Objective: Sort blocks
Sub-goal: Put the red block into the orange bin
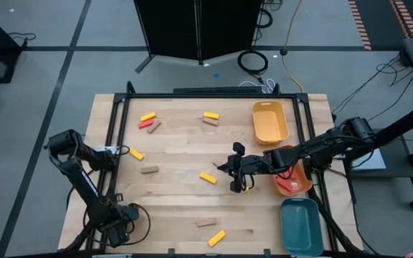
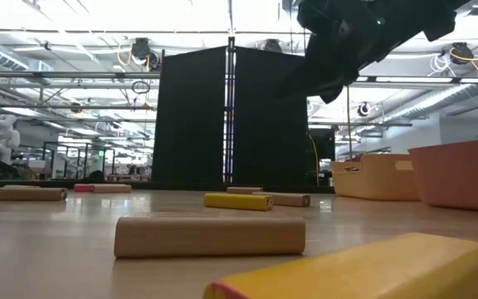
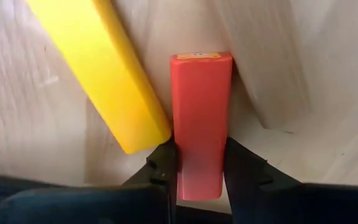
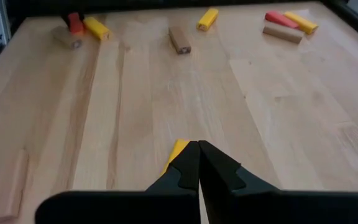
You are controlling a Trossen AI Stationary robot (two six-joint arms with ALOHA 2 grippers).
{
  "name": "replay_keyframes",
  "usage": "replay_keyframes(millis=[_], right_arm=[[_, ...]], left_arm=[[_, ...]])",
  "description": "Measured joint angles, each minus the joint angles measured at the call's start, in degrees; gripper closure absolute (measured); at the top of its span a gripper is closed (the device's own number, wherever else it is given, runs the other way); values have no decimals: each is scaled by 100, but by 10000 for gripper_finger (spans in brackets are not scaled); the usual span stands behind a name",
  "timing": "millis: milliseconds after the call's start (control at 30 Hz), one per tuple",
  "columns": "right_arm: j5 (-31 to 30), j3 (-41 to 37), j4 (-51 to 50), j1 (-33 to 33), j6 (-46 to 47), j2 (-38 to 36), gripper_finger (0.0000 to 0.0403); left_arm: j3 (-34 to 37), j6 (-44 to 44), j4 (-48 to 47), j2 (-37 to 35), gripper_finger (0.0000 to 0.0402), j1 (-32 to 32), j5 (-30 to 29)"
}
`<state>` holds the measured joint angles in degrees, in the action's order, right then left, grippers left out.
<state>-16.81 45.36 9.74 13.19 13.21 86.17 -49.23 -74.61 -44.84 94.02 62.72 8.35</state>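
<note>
Status at this inspection: sorting is at an early stage.

Done: the orange tray (image 1: 301, 166) at the right edge of the tabletop (image 1: 185, 204) holds red pieces, though I cannot count them. The yellow tray (image 1: 269, 123) at the far-right corner and the teal tray (image 1: 301, 228) at the near-right corner both look empty to me.

In hand: the left gripper (image 3: 197, 158) is at the left edge of the tabletop, clamped on a red block (image 3: 201, 112). A yellow block (image 3: 98, 68) lies against that red block's side. I judge this a fresh pick that has yet to be carried to a tray.

The right gripper (image 4: 197, 152) is closed on nothing, near the middle of the tabletop, a little to one side of another yellow block (image 4: 178, 149).

Outstanding, loose on the tabletop:
- Far-left corner: a cluster of yellow (image 1: 148, 116), red (image 1: 145, 124) and tan (image 1: 154, 127) blocks, close together.
- Far edge, centre: a yellow bar (image 1: 211, 115) beside a tan bar (image 1: 209, 121).
- Left of centre: a lone tan block (image 1: 149, 170).
- Near edge: a tan piece (image 1: 206, 223) and a yellow piece (image 1: 216, 238).

Assessment: no yellow or tan block is sorted yet, and one more red waits besides the one held. Most of the work remains.
</note>
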Motion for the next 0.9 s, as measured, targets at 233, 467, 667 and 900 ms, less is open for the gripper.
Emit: replay_keyframes(millis=[233,467,667,900], right_arm=[[-90,0,288,-36,474,-2,403],[-77,0,223,219,1107,-2,403],[507,0,-125,503,1801,-257,403],[467,2,-1170,885,2170,-985,403]], left_arm=[[31,779,-738,-209,304,-100,-834],[28,1260,-956,-574,309,-364,-2943],[26,2390,-678,-667,310,-982,-4650],[580,5482,2955,-667,310,-2381,-5088]])
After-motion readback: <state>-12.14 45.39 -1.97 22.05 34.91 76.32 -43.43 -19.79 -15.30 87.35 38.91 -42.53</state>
